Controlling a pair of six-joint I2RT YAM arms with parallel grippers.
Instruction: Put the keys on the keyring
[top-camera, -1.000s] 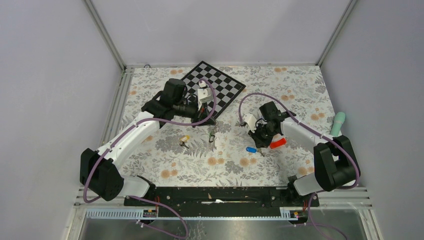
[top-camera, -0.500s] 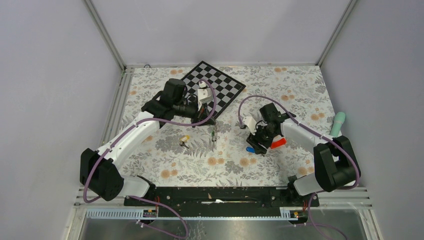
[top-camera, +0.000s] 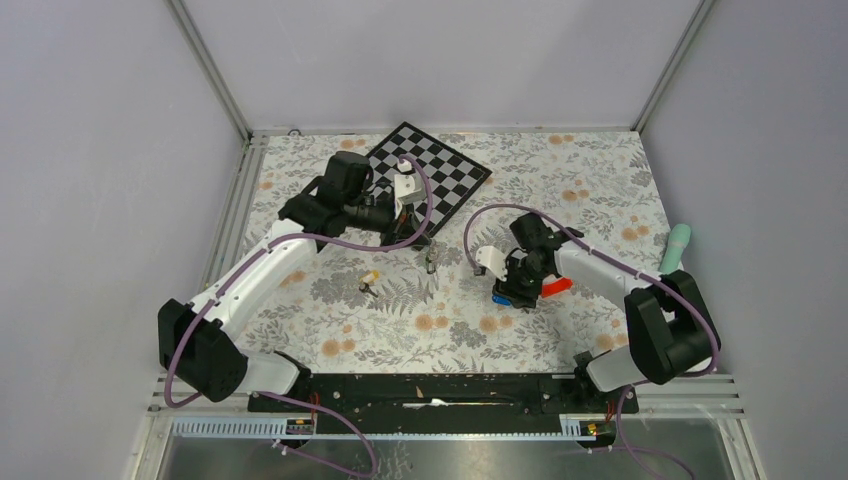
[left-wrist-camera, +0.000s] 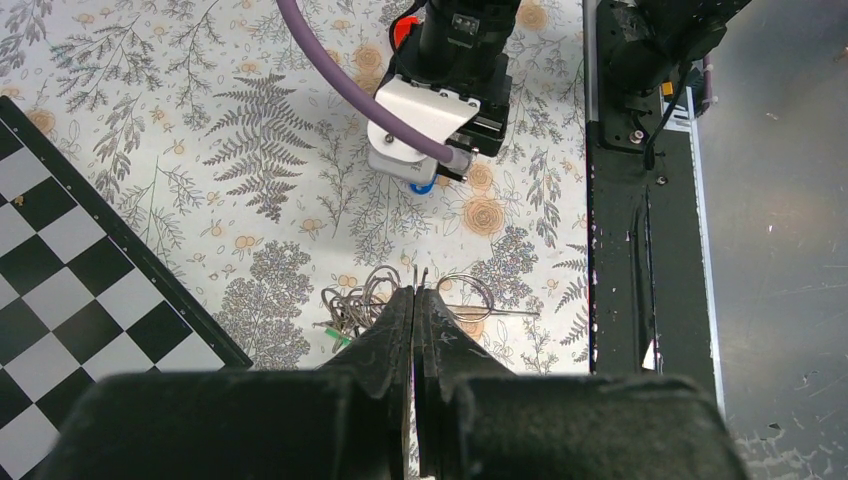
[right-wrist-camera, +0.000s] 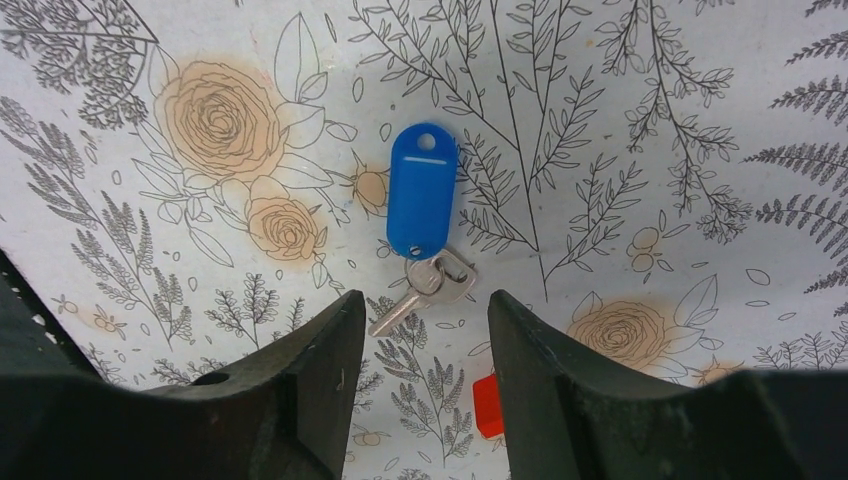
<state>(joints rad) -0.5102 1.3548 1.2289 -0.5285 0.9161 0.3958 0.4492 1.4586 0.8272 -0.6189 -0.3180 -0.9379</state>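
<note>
My left gripper (left-wrist-camera: 415, 292) is shut on the keyring (left-wrist-camera: 470, 296), a thin grey wire loop whose two ends stick out past the fingertips. One key with a green tag (left-wrist-camera: 338, 338) hangs in the wire coils to the left. From above, the keyring (top-camera: 431, 262) dangles just under the left gripper (top-camera: 418, 243). My right gripper (right-wrist-camera: 427, 300) stands open and empty right over the blue-tagged key (right-wrist-camera: 421, 190), which lies flat on the cloth. In the top view the right gripper (top-camera: 513, 290) half covers that blue tag (top-camera: 498, 298). A yellow-tagged key (top-camera: 369, 279) lies apart on the left.
A checkerboard (top-camera: 430, 180) lies at the back, close to the left gripper. A red piece (top-camera: 557, 286) sits right beside the right gripper. A mint-green handle (top-camera: 677, 247) rests at the right edge. A black rail (top-camera: 430, 390) runs along the near edge.
The right gripper has opened from shut and has shifted left and down over the blue-tagged key. The left gripper stays shut, with the keyring nudged slightly to the right.
</note>
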